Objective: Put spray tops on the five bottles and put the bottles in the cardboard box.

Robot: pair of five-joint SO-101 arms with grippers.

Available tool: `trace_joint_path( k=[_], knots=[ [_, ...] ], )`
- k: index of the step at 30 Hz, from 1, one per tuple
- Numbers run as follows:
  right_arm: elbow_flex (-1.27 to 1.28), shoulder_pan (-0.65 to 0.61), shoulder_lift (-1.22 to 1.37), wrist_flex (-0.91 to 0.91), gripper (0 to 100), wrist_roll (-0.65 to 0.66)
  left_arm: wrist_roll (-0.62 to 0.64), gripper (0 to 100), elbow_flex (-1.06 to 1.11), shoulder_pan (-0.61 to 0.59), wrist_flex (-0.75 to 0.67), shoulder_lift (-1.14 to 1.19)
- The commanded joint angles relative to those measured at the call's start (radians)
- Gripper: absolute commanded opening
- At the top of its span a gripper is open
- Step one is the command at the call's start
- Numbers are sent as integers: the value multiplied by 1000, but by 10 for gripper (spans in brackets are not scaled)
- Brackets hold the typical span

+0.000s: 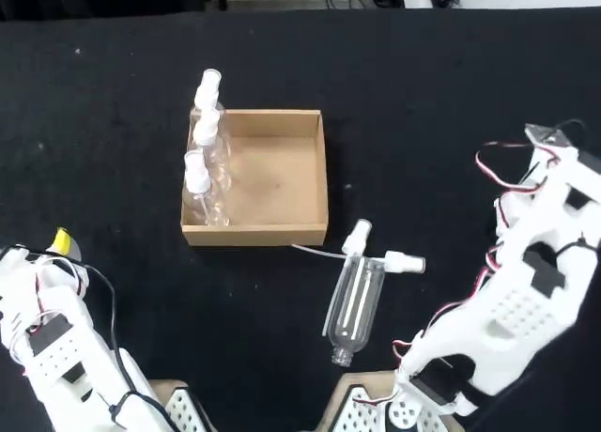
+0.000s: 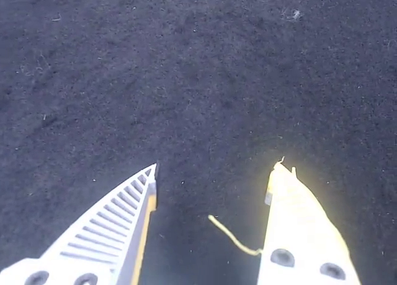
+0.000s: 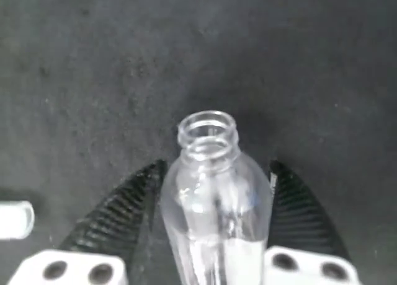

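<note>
Bottle point(image 3: 214, 198), base cut off, sits between right end effector's opening fingers; left end effector point(image 2: 215, 167) spread.

Robotics lab bench, black cloth table point(image 1: 94, 122), exposed wires point(image 1: 498, 160) on arm point(image 1: 526, 300)

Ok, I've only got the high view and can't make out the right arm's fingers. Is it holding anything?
Observer: No. The right wrist view has the right gripper opening around a clear bottle, one finger on each side. The bottle's neck is open and uncapped.
Operator: And on the other side?
Observer: The left gripper is open, its fingers spread with nothing between them, above bare black cloth.
</note>
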Motion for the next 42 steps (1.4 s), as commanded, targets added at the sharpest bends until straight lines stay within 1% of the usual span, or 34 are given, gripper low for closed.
trace_joint_path(
  k=[1, 4, 8, 14, 17, 21, 26, 29, 31, 34, 35, 37, 40, 41, 42],
  knots=[
    [-180, 15, 54, 135, 217, 101, 2, 261, -25, 13, -18, 5],
    [-257, 18, 114, 184, 227, 161, 2, 261, -25, 13, -18, 5],
    [-285, 21, 124, 207, 292, 247, 2, 261, -25, 13, -18, 5],
    [-260, 48, 48, 207, 292, 434, 2, 261, -25, 13, -20, 5],
    [-177, 68, -13, 204, 292, 496, 2, 261, -27, 15, -21, 5],
    [-35, 77, -104, 157, 292, 511, 2, 261, -27, 15, -21, 5],
    [171, 92, -200, -38, 292, 508, 2, 261, -27, 15, -21, 5],
    [260, 92, -229, -149, 292, 493, 2, 261, -27, 15, -21, 5],
    [283, 83, -232, -176, 285, 486, 2, 261, -27, 15, -21, 5],
    [285, 64, -234, -178, 214, 477, 2, 261, -27, 15, -21, 5],
    [285, 55, -239, -178, 179, 450, 2, 261, -27, 15, -21, 5],
    [280, 37, -240, -183, 104, 348, 2, 261, -27, 15, -21, 5],
    [217, 11, -234, -153, 12, 129, 2, 261, -27, 15, -20, 5],
    [193, 6, -232, -140, 10, 69, 2, 261, -27, 15, -20, 5],
    [170, -3, -232, -124, 21, 43, 2, 261, -27, 15, -20, 5]
  ],
)
